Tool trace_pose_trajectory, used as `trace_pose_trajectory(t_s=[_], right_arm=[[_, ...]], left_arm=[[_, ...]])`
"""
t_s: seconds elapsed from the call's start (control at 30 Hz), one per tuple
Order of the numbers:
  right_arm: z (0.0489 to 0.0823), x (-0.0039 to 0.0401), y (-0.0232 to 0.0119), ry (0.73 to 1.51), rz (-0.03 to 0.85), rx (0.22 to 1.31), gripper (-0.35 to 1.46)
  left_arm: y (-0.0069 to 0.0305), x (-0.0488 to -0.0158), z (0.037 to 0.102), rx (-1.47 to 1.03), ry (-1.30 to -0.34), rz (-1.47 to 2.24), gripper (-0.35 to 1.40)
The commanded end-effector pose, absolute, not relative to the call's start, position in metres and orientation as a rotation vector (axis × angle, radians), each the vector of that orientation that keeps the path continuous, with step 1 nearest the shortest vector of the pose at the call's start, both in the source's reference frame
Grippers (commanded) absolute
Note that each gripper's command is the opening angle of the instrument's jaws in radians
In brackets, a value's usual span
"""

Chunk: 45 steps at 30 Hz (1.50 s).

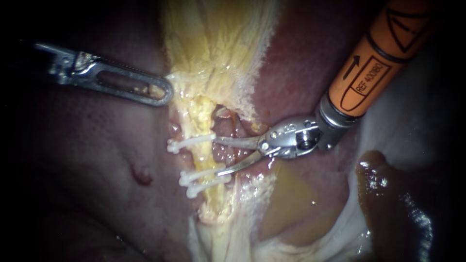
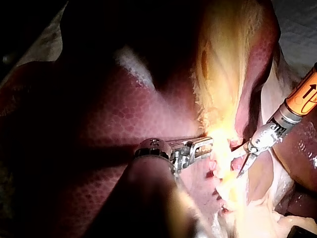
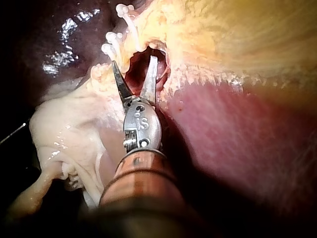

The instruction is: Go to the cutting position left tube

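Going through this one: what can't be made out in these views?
- Endoscope view: the tube beneath the white plastic clips is buried in yellow fatty tissue; its outline is hidden.
- Endoscope view: the silver slotted left instrument's shaft vanishes into darkness.
- Left wrist view: glare washes out the clips.
- Right wrist view: the orange-sleeved right instrument's open blades reach into a hollow; whether they touch the tube is hidden.

Smooth, bright metal on the left instrument, gleaming under the light. Same polished metal at the tip of the right instrument, with a satin orange sleeve, plastic by the look, on its shaft. White plastic clips, smooth and faintly glossy. Liver wet, glossy, finely mottled. Yellow fatty tissue fibrous, rough, moist.
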<state>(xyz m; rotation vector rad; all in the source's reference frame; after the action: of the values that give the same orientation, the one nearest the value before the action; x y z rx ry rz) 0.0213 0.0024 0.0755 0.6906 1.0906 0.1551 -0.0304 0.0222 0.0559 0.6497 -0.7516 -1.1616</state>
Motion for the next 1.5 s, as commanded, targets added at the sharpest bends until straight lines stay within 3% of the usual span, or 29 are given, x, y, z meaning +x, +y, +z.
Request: trace_pose_trajectory(t_s=[0.03,0.93,1.13,1.5], right_arm=[[0.0755,0.0215,0.0024,1.093,0.153,0.696,1.28],[0.0734,0.0275,0.0002,1.194,0.110,0.807,1.31],[0.0726,0.0295,-0.0003,1.240,0.125,0.837,1.36],[0.0725,0.0310,-0.0001,1.233,0.204,0.824,1.38]], left_arm=[[0.0222,-0.0304,0.0559,0.650,-0.752,-1.161,-0.35],[0.0222,-0.0305,0.0559,0.649,-0.752,-1.162,-0.35],[0.0223,-0.0306,0.0559,0.649,-0.752,-1.162,-0.35],[0.0223,-0.0307,0.0560,0.649,-0.752,-1.163,-0.35]])
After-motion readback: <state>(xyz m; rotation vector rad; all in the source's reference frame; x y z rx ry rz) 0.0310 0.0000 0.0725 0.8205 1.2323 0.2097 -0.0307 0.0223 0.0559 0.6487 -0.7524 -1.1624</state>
